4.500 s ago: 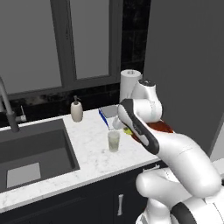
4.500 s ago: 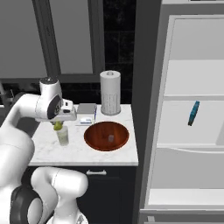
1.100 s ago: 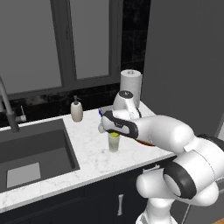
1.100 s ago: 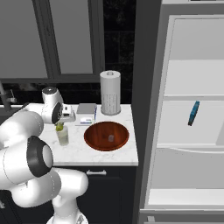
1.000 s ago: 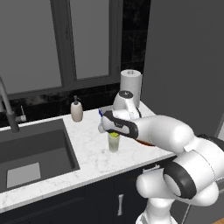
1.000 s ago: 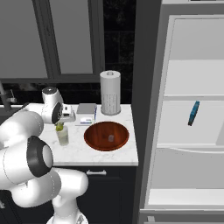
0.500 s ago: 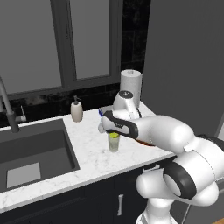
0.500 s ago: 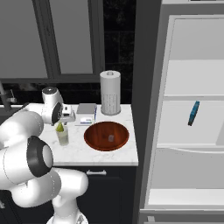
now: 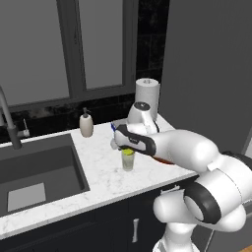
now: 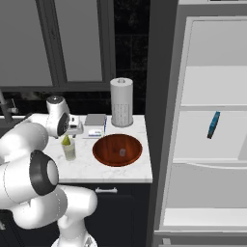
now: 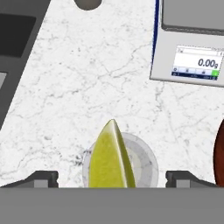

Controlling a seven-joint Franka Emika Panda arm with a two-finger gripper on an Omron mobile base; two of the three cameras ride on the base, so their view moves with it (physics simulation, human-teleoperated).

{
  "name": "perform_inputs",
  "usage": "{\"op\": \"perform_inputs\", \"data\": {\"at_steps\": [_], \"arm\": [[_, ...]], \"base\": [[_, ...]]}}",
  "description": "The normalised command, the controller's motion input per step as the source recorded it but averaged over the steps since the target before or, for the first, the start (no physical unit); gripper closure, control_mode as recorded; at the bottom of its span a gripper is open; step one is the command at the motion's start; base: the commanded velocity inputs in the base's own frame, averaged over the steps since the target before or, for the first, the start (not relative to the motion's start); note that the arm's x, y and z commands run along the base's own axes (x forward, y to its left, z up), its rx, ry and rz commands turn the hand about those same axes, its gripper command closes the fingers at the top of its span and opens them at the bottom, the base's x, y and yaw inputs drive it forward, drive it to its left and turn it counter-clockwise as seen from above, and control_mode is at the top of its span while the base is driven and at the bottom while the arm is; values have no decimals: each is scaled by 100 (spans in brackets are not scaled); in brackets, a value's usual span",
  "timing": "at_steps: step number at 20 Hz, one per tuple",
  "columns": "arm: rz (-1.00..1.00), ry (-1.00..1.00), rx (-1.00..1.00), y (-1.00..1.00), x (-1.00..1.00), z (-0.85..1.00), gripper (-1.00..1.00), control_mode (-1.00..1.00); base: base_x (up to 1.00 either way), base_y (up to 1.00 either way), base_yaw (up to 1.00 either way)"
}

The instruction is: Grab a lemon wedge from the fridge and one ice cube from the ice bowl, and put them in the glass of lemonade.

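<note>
The glass of lemonade [image 9: 128, 160] stands on the marble counter between the sink and the ice bowl [image 10: 117, 149]. A yellow lemon wedge [image 11: 109, 157] stands point-up in the glass [image 11: 146, 162], its tip above the rim. My gripper [image 11: 113, 178] hovers right over the glass, open wide; the fingertips [image 11: 41, 178] stand well clear of the wedge on both sides. The wedge [image 10: 65, 140] pokes out of the glass [image 10: 70, 151] in the right base view too. One ice cube [image 10: 122, 152] lies in the reddish-brown bowl. The fridge [image 10: 202, 82] stands open at the right.
A kitchen scale [image 11: 190, 43] sits just behind the glass, a paper towel roll [image 10: 121, 102] behind the bowl. A soap dispenser [image 9: 86, 124] and the sink [image 9: 34, 172] are to the left. A slim blue object [image 10: 212, 125] stands on a fridge shelf.
The jaws have opened from shut and let go of the lemon wedge, which now rests in the glass. The arm has moved into place over the glass.
</note>
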Motion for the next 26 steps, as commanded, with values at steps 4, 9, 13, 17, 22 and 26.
{"op": "perform_inputs", "data": {"at_steps": [4, 9, 13, 17, 22, 26], "arm": [[0, 0, 5, -24, 0, 11, -100, -100], [0, 0, 6, -17, -6, 12, -100, -100], [0, 0, 2, -1, -16, 11, -100, -100], [0, -4, 0, 1, -35, 9, -100, -100], [0, -8, 2, -1, -63, 6, -100, -100], [-5, -9, 6, -13, -70, 12, -100, -100]], "base": [[0, 0, 0], [0, 0, 0], [0, 0, 0], [0, 0, 0], [0, 0, 0], [0, 0, 0]]}}
